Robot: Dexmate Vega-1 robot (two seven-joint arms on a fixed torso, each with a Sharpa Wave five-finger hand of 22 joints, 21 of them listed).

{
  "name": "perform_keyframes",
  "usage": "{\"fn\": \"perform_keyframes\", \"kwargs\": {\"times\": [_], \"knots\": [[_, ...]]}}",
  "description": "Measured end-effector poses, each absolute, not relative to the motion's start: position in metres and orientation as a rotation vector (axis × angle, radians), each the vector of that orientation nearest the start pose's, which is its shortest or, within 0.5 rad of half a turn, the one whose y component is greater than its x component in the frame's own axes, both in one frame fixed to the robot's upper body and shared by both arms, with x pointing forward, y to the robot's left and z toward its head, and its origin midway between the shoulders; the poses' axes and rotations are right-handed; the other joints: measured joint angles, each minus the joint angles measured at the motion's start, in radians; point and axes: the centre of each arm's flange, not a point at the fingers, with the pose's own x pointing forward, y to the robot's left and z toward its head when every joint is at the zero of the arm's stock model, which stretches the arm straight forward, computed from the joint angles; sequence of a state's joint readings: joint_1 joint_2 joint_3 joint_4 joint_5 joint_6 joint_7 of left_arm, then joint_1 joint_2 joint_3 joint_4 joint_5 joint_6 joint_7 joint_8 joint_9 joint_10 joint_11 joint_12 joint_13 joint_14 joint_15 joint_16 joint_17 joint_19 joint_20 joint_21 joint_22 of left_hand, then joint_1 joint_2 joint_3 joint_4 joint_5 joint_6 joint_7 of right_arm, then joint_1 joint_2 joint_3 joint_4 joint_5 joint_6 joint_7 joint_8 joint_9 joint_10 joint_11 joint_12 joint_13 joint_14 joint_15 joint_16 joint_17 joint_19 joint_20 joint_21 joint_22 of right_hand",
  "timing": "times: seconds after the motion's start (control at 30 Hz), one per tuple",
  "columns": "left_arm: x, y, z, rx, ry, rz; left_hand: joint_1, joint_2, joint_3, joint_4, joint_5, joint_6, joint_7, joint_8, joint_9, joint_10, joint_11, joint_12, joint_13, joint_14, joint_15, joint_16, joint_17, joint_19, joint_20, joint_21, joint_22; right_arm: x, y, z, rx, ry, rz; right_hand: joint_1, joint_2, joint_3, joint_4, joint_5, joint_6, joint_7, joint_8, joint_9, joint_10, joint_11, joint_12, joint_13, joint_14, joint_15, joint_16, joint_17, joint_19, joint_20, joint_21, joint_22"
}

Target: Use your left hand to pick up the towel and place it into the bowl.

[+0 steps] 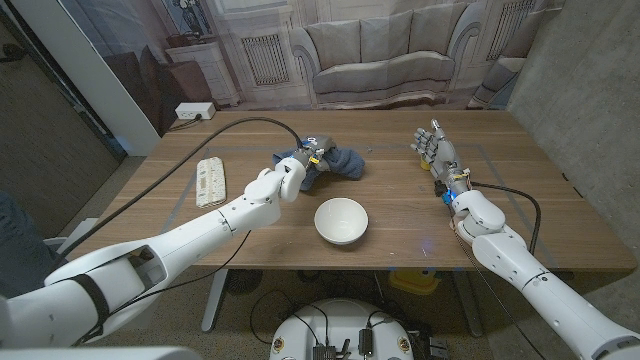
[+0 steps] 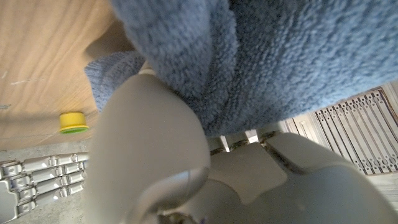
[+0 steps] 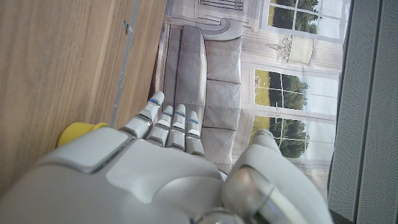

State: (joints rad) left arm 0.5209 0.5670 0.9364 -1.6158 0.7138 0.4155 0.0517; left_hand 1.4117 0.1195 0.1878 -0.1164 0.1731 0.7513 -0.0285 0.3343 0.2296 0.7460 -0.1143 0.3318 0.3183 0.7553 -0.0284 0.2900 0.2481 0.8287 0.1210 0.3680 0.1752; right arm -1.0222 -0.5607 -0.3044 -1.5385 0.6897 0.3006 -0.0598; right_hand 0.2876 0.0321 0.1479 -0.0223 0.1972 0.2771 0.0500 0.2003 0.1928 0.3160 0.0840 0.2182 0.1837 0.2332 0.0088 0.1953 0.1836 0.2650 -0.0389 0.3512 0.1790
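Your left hand [image 1: 300, 172] is on the towel [image 1: 338, 162], a blue terry heap on the worktop [image 1: 520, 215] at about 12 o'clock from the bowl [image 1: 341, 221], just beyond it and not touching. The left wrist view has pile bunched right between thumb and fingers, so the fingers look closed into cloth, but whether they truly grip it you cannot tell; the towel looks as if it lies on the wood.

Expect it light, soft and floppy, with no stiffness. It'll drape and trail, so a corner could drag or catch the bowl rim. Take hold in the thick middle fold, not an edge, so it lifts as one bundle. The bowl is probably ceramic and could slide if the towel brushes it.

Your right hand [image 1: 436, 147] stands at 2 o'clock from the bowl, fingers [image 3: 169, 121] straight and together, holding nothing. A yellow cap [image 2: 73, 122] sits nearby; a stiff white strip [image 1: 210, 181] lies at 10 o'clock.
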Motion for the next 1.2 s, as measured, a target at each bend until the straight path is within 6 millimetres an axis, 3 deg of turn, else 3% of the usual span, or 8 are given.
{"fn": "perform_keyframes", "kwargs": {"times": [0.5, 0.53, 1.2], "knots": [[0.623, 0.106, 0.045, 1.525, -0.705, 0.110, -0.012, -0.001, -0.004, 0.004, 0.000, 0.011, 0.000, 0.000, 0.001, 0.011, 0.000, 0.000, 0.005, 0.012, -0.002, -0.004, -0.004, 0.018, -0.011, 0.000, -0.003, 0.599, -0.293, -0.037, 0.107, -0.644, 0.184, 0.012, 0.012, 0.004, -0.004, 0.000, 0.000, 0.000, 0.000, 0.000, 0.000, 0.000, 0.000, 0.000, 0.000, 0.000, 0.000, 0.000, 0.000, 0.000, -0.004, 0.000], [0.623, 0.106, 0.045, 1.526, -0.706, 0.111, -0.012, -0.001, -0.004, 0.004, 0.000, 0.011, 0.000, 0.000, 0.001, 0.011, 0.000, 0.000, 0.004, 0.012, -0.002, -0.004, -0.004, 0.033, -0.025, 0.000, -0.004, 0.599, -0.293, -0.037, 0.106, -0.645, 0.184, 0.012, 0.012, 0.007, -0.007, 0.000, 0.000, 0.000, 0.000, 0.000, 0.000, 0.000, 0.000, 0.000, 0.000, 0.000, 0.000, 0.000, 0.000, 0.000, -0.004, 0.000], [0.608, 0.116, 0.072, 1.504, -0.749, 0.163, -0.017, 0.002, -0.004, 0.004, 0.005, 0.030, -0.009, 0.000, 0.000, 0.026, -0.007, -0.008, 0.013, 0.038, -0.003, -0.008, -0.004, 0.038, -0.030, 0.000, -0.002, 0.598, -0.295, -0.035, 0.107, -0.650, 0.185, 0.016, 0.016, 0.011, -0.011, 0.000, 0.000, 0.000, 0.000, 0.000, 0.000, 0.000, 0.000, 0.000, 0.000, 0.000, 0.000, 0.000, 0.004, -0.004, -0.011, 0.000]]}}
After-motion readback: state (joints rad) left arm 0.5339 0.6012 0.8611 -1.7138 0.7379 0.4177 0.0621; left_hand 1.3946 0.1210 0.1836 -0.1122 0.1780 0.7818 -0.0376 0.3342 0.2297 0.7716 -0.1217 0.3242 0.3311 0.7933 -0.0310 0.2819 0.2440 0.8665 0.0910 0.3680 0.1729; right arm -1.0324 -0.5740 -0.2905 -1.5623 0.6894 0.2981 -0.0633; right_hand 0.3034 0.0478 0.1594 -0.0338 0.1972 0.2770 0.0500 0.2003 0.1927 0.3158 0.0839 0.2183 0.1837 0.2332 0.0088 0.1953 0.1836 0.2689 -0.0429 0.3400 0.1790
